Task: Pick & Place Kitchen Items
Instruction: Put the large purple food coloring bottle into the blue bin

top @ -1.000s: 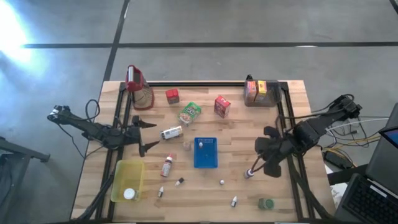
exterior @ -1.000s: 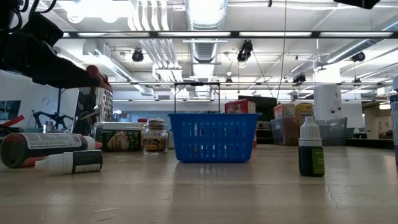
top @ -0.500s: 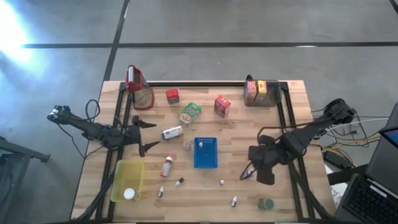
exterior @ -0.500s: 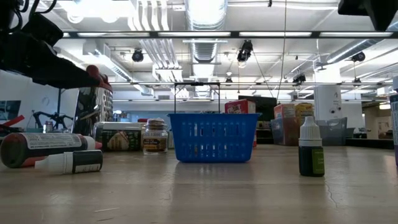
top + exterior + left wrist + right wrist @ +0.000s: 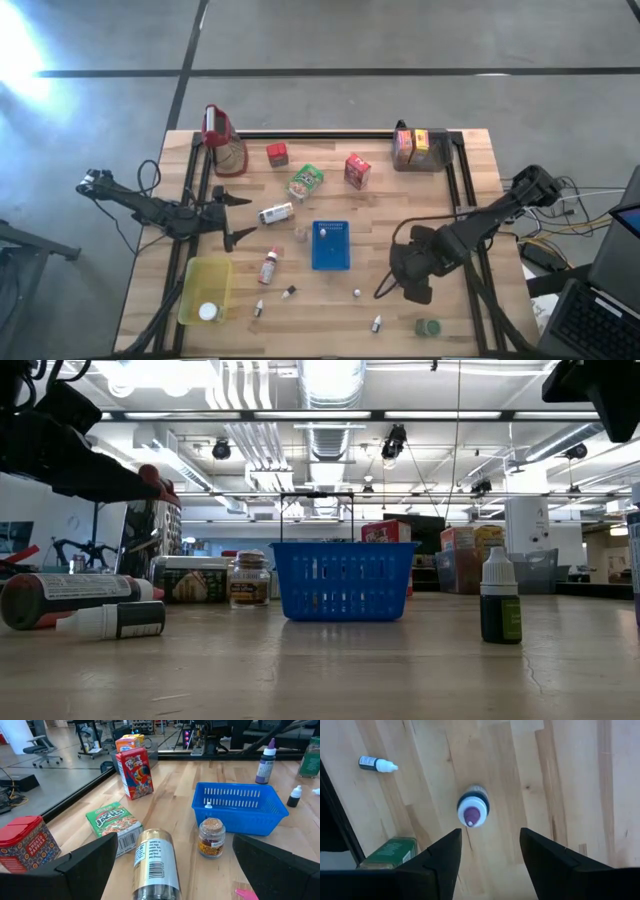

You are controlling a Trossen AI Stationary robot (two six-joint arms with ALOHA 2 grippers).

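A small bottle with a purple tip [image 5: 473,811] stands upright on the wooden table [image 5: 400,215]. My right gripper [image 5: 490,832] hangs open straight above it and points down, clear of it. In the high view this gripper [image 5: 405,280] hides the bottle. My left gripper [image 5: 240,218] waits open at the table's left, level. A gold can [image 5: 155,865] lies on its side just ahead of its fingers, untouched. Further items: a green carton [image 5: 305,181], a red carton [image 5: 357,170], a red tin [image 5: 277,154] and a spice jar [image 5: 211,837].
A blue basket [image 5: 331,245] stands mid-table and a yellow tub [image 5: 205,290] at the near left. A jug with a red top [image 5: 222,140] is at the far left, a clear bin of cartons [image 5: 420,148] at the far right. A dropper bottle [image 5: 377,765] and a green tin [image 5: 390,852] lie near my right gripper.
My right gripper has moved a little toward the left and near side and has come down. In the low view it has come further into the top right corner. My left arm has kept still and nothing on the table has shifted.
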